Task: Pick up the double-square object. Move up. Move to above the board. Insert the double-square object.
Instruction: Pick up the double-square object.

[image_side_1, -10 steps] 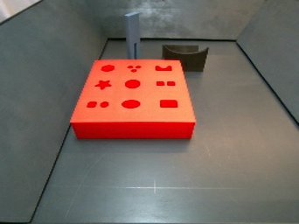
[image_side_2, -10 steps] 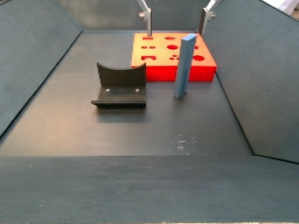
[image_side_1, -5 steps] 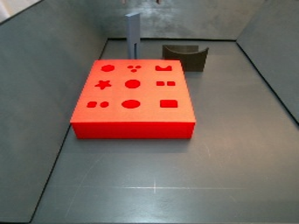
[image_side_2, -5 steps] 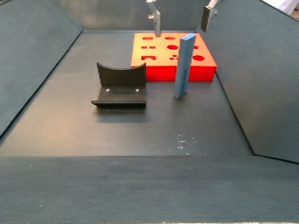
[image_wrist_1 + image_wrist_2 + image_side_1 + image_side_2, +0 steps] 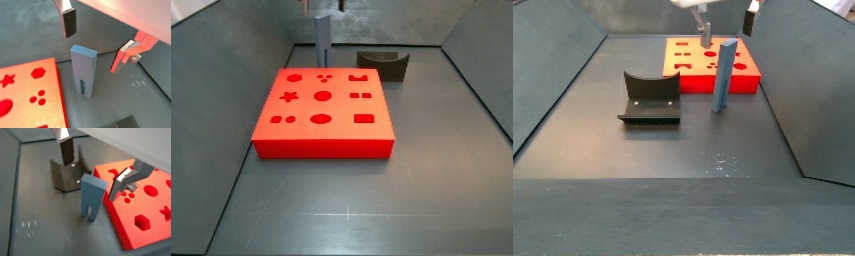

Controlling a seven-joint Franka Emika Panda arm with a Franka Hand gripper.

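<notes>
Above the upright double-square object [image 5: 83, 70], the gripper [image 5: 95, 39] hangs with its fingers spread wide, holding nothing.

The grey-blue bar stands on the dark floor just beside the red board [image 5: 321, 112], its slotted lower end down; in a side view it rises in front of the board, to the right of the fixture [image 5: 649, 98]. One dark-padded finger [image 5: 66, 149] and its opposite flank the bar's top without touching it.
</notes>
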